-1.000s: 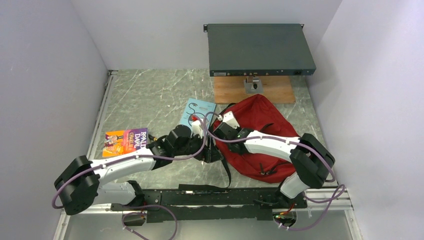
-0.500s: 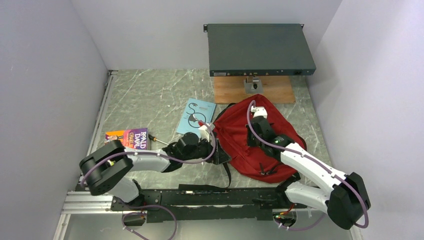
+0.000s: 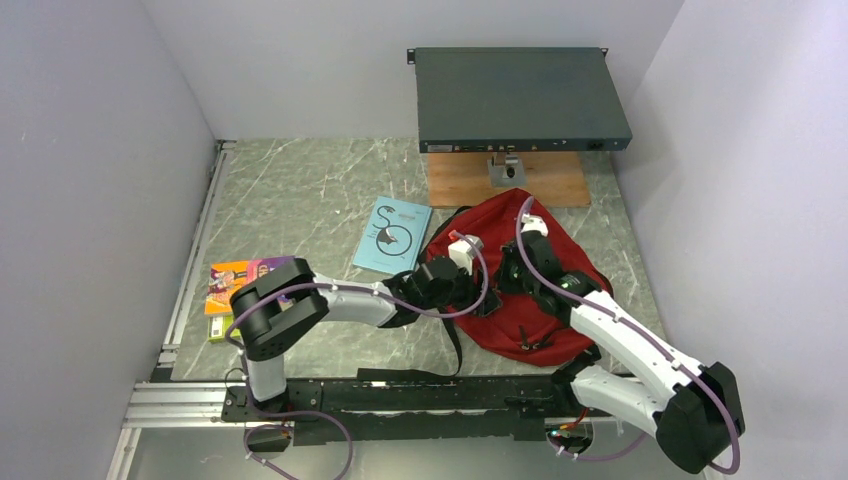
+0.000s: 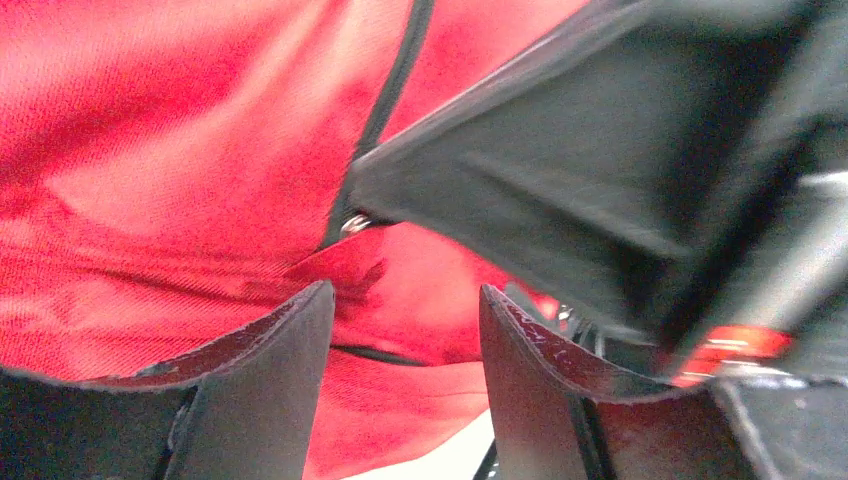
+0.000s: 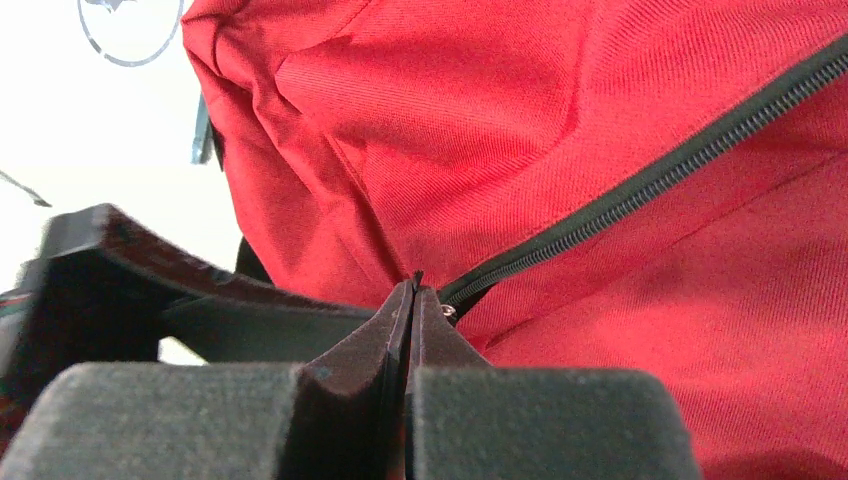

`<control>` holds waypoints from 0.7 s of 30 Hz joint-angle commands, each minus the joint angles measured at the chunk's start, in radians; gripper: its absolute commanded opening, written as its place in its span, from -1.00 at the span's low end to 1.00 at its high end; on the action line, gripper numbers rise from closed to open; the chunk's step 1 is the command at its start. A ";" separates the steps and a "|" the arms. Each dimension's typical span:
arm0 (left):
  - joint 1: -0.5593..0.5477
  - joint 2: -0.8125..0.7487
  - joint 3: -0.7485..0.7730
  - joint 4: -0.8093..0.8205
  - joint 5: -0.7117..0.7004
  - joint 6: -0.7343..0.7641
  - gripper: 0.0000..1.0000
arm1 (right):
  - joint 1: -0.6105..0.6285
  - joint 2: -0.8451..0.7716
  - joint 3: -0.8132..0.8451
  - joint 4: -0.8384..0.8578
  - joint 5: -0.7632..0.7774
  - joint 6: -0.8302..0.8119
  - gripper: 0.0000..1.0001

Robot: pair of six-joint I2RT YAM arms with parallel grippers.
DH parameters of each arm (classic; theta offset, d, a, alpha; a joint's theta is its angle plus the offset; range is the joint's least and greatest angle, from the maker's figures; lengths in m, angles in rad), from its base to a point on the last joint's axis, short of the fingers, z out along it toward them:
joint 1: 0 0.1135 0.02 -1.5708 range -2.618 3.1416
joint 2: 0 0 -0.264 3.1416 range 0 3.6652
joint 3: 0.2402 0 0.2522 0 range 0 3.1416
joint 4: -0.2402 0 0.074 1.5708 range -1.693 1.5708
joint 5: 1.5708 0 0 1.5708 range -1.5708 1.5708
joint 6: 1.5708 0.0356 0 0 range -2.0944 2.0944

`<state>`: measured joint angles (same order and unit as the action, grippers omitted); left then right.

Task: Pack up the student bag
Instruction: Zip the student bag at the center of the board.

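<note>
The student bag (image 3: 497,215), a dark red backpack with black zipper trim, lies right of the table's middle. My left gripper (image 3: 484,298) reaches over its left part. In the left wrist view that gripper (image 4: 405,290) is open, with red fabric (image 4: 150,150) showing in the gap between its fingers. My right gripper (image 3: 506,282) hangs over the bag's middle, close to the left one. In the right wrist view it (image 5: 412,288) is shut on a thin black zipper pull at the end of the black zipper (image 5: 650,180). A small metal ring (image 5: 450,311) sits beside the tip.
A light blue book (image 3: 392,235) lies left of the bag, and a colourful book (image 3: 232,278) lies further left, partly under my left arm. A black strap (image 3: 456,345) trails toward the near rail. A dark flat device (image 3: 520,95) on a wooden board (image 3: 460,185) stands at the back.
My left arm swung right from beside the bag onto it, and its jaws narrowed. My right arm turned and rose a little above the bag's middle, still shut.
</note>
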<state>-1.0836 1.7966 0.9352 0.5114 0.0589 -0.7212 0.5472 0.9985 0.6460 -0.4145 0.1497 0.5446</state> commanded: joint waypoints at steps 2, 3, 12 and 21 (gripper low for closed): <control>-0.016 0.067 -0.022 0.061 -0.054 0.025 0.20 | -0.022 -0.076 0.068 -0.055 0.029 0.160 -1.00; -0.019 0.075 -0.028 0.070 -0.056 0.027 0.20 | -0.026 -0.087 0.070 -0.056 0.026 0.178 -1.00; -0.025 0.130 0.053 0.011 -0.043 0.040 0.43 | -0.035 -0.102 0.068 -0.045 -0.027 0.242 -1.00; -0.013 0.183 0.125 -0.098 -0.057 -0.048 0.18 | -0.037 -0.109 0.074 -0.064 0.004 0.233 -1.00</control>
<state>-1.1049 1.9289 0.9936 0.4767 0.0174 -0.7254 0.5156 0.9096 0.6575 -0.4915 0.1360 0.7628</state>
